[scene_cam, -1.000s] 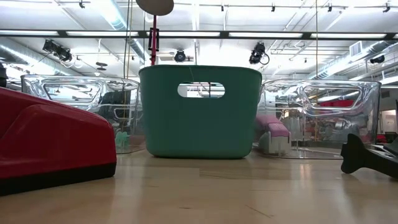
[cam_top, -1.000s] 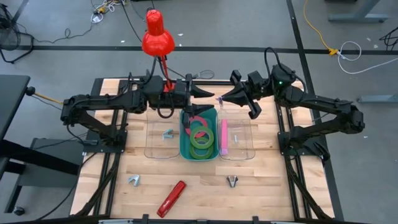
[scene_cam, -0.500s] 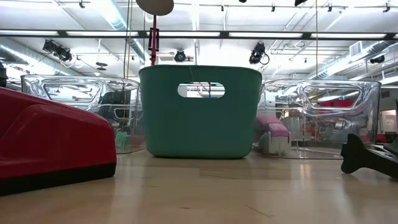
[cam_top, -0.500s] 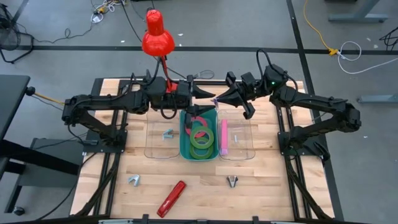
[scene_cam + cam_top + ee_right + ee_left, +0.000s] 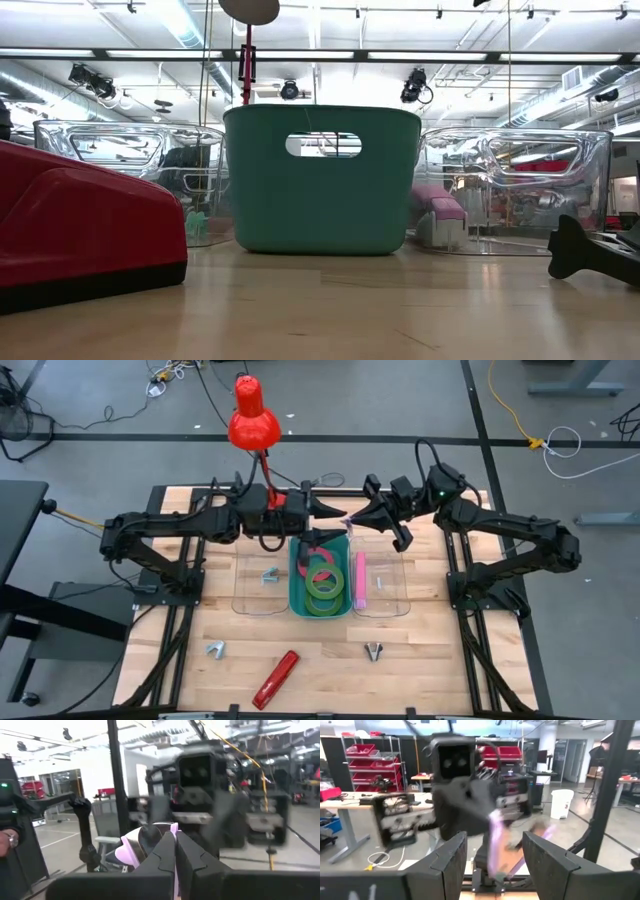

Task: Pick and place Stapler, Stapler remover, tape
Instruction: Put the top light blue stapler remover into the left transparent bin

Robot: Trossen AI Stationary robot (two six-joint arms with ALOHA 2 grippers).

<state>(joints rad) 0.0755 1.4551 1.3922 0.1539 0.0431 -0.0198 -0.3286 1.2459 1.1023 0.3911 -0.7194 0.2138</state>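
— Right gripper (image 5: pixel 352 520), pinched shut on a pink strip, edges toward the half-open left gripper (image 5: pixel 325 509).

— Progress? Red stapler (image 5: pixel 276 679) at six o'clock, unplaced; tape rolls (image 5: pixel 322 578) binned.

A red desk lamp (image 5: pixel 253 414) stands at the far edge of the wooden worktop (image 5: pixel 430 665). A teal bin (image 5: pixel 296 604) sits mid-worktop between two clear plastic containers (image 5: pixel 245 582) (image 5: pixel 396 586), touching both. Cables (image 5: pixel 560 442) lie on the grey floor (image 5: pixel 90 400).
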